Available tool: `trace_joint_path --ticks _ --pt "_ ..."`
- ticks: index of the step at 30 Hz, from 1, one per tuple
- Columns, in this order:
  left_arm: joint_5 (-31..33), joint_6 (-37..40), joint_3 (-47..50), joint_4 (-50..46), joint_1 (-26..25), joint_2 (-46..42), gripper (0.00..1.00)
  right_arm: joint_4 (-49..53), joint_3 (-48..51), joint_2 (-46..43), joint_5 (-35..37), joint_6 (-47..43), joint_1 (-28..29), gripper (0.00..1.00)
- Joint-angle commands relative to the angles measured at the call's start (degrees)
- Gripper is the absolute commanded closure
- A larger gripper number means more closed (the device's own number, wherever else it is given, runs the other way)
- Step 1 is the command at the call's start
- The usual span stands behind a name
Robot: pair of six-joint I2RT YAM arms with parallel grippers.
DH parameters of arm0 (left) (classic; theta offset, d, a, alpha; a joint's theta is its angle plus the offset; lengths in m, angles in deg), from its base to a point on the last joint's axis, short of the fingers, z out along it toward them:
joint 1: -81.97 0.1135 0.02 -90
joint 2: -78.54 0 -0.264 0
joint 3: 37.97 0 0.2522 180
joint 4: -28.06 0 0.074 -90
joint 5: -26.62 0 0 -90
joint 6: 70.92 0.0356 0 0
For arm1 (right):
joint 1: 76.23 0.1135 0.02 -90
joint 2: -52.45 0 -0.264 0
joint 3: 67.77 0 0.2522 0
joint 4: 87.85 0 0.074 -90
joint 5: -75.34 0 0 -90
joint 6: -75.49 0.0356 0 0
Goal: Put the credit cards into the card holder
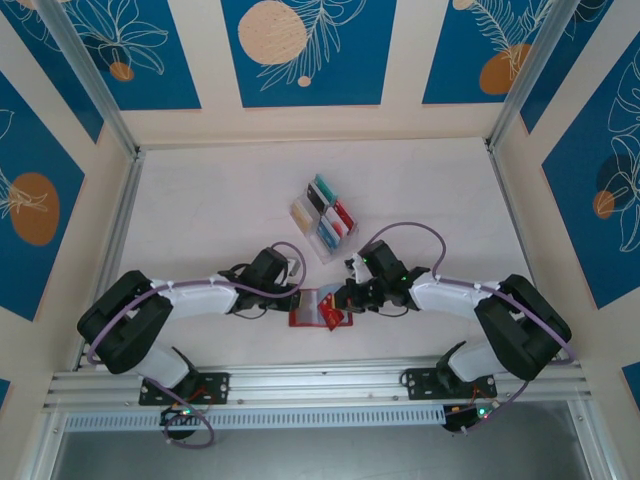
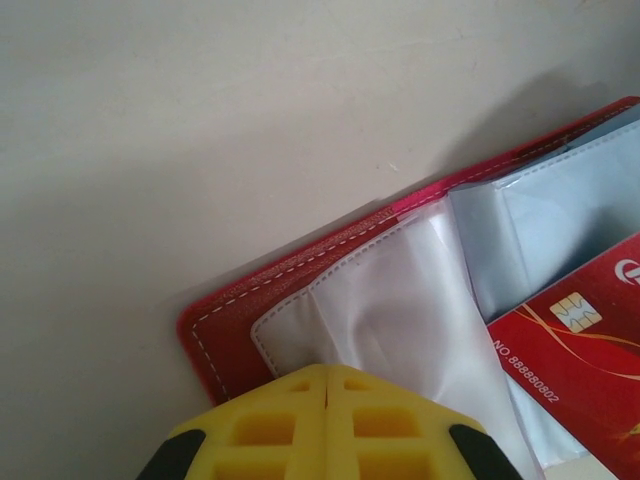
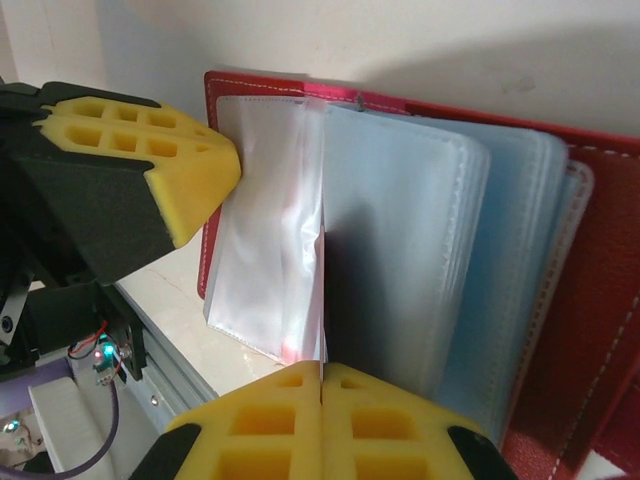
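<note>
The red card holder lies open near the table's front edge, its clear sleeves fanned out. My left gripper is shut, its yellow fingertips resting on the leftmost clear sleeve by the red cover. My right gripper is shut on a red credit card with a gold chip. In the right wrist view the card shows edge-on, standing between two sleeves. The left gripper's yellow finger shows there at the wallet's left edge. The other credit cards stand further back.
A clear slotted rack holding several cards in mixed colours stands behind the wallet at mid-table. An aluminium rail runs along the front edge just below the wallet. Side walls close in on left and right.
</note>
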Motion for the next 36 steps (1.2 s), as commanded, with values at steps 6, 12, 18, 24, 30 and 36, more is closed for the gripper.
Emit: trace_joint_path --ticks 6,12,18,24,30,36 --pt "5.05 1.24 1.93 -10.76 -0.44 1.95 0.97 -4.53 1.82 -0.35 -3.3 0.74 -0.32 1.0" --pt "4.96 1.06 2.33 -10.12 -0.48 2.28 0.97 -2.22 0.72 -2.63 -2.38 0.06 -0.31 1.0" --pt "5.05 1.01 2.46 -10.05 -0.46 2.2 0.97 -1.33 0.05 -0.63 -2.12 -0.76 -0.45 1.0" --pt "5.04 1.01 2.47 -10.1 -0.44 2.12 0.97 -4.55 0.07 3.2 -3.32 -0.85 -0.66 1.0" --pt "5.14 1.12 2.52 -10.22 -0.44 2.16 0.97 -7.74 -0.34 5.0 -4.18 -0.77 -1.29 1.0" --pt "4.96 1.02 2.54 -10.12 -0.44 2.04 0.97 -11.4 -0.35 8.5 -4.79 -0.56 -2.51 1.0"
